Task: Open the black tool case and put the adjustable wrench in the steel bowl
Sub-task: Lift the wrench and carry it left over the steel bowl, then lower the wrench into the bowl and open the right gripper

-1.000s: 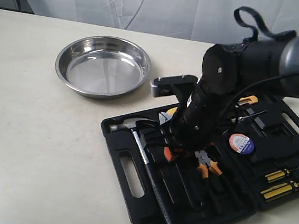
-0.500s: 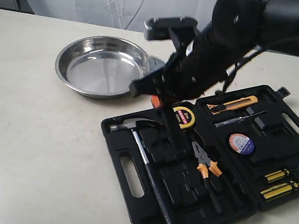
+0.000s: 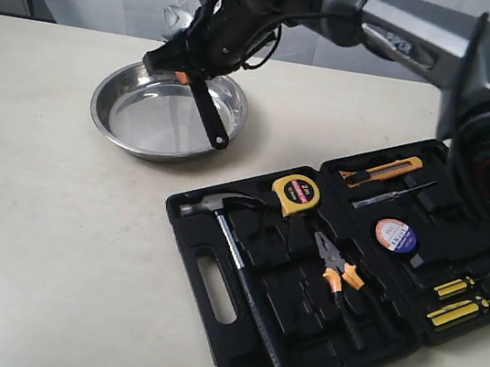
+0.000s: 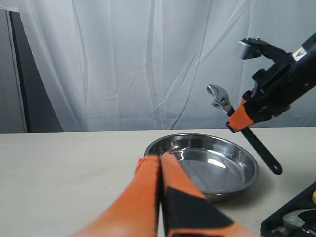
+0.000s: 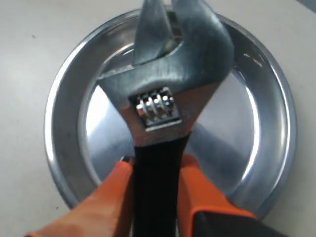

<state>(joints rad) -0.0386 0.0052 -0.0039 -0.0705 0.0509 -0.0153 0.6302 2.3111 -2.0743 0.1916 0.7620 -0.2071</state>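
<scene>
My right gripper (image 3: 181,71) is shut on the adjustable wrench (image 3: 209,114), clamping its black handle just below the silver head. The wrench hangs tilted above the steel bowl (image 3: 101,112), handle end with the hole pointing down over the bowl's right side. In the right wrist view the wrench (image 5: 163,98) sits between the orange fingers (image 5: 111,192), with the bowl (image 5: 64,123) below. The black tool case (image 3: 296,339) lies open at the front right. My left gripper (image 4: 160,157) is shut on nothing, well above the table, facing the bowl (image 4: 217,168); the left wrist view also shows the wrench (image 4: 261,150).
The open case holds a hammer (image 3: 240,275), a yellow tape measure (image 3: 297,194), orange-handled pliers (image 3: 338,271), a utility knife (image 3: 381,170), a tape roll (image 3: 394,234) and yellow screwdrivers (image 3: 458,303). A white curtain hangs behind the table. The right arm reaches across from the right.
My right gripper has lifted the wrench out of the case and carried it up and left, from over the case to above the bowl.
</scene>
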